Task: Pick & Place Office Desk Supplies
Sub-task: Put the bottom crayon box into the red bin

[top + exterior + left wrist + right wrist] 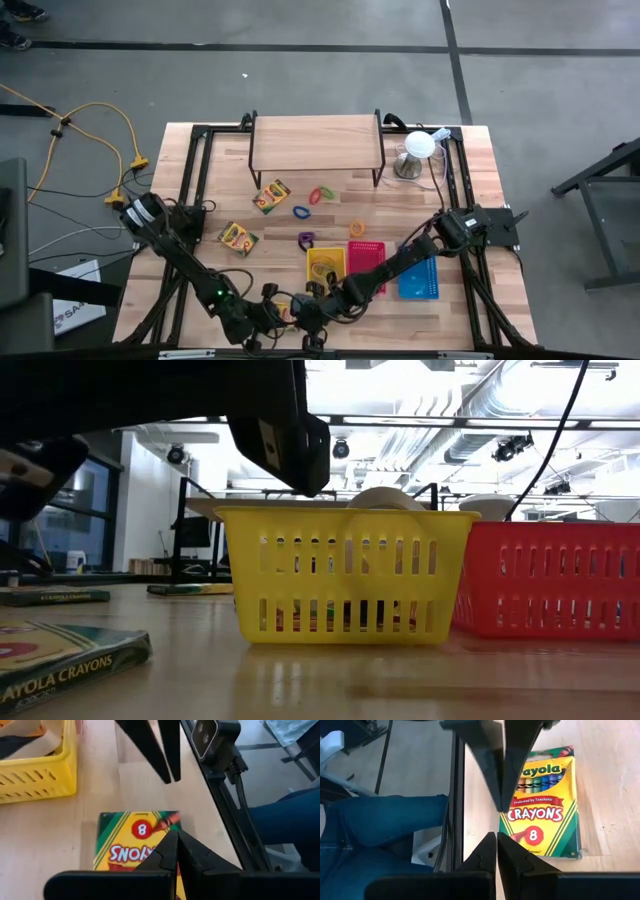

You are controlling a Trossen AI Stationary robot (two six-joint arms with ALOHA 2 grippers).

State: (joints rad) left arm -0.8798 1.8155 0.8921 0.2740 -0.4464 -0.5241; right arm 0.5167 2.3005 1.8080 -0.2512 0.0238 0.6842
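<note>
A crayon box (60,655) lies flat nearest the low camera on the wooden table (400,680), its side reading "CRAYONS" after a cut-off word ending "AYOLA". The right wrist view shows most of the face of this box (542,802): "ayola", a red ribbon with "Preferred by Teachers!", "CRAYONS" and an "8" in a red circle, on glossy yellow card with green chevrons. Its long axis runs along the table's front edge, close to the metal frame rail. In the left wrist view the lettering on the same box (132,842) reads upside down. The left gripper (176,851) hangs just above the box with its dark tapered fingers pressed together on nothing, and the right gripper (496,851) faces it tip to tip, likewise closed and empty. From above, both arms meet at the table's front edge. Behind stand three slotted plastic baskets in a row: yellow (326,264), red (366,262), blue (418,278). Two more crayon boxes lie farther back, one (238,238) to the left, one (271,196) tilted near a wooden shelf (316,142) on dark legs. Thin coloured loops (320,195) are scattered between the shelf and baskets. Blue trousers (380,827) of a person show beyond the table edge.
</note>
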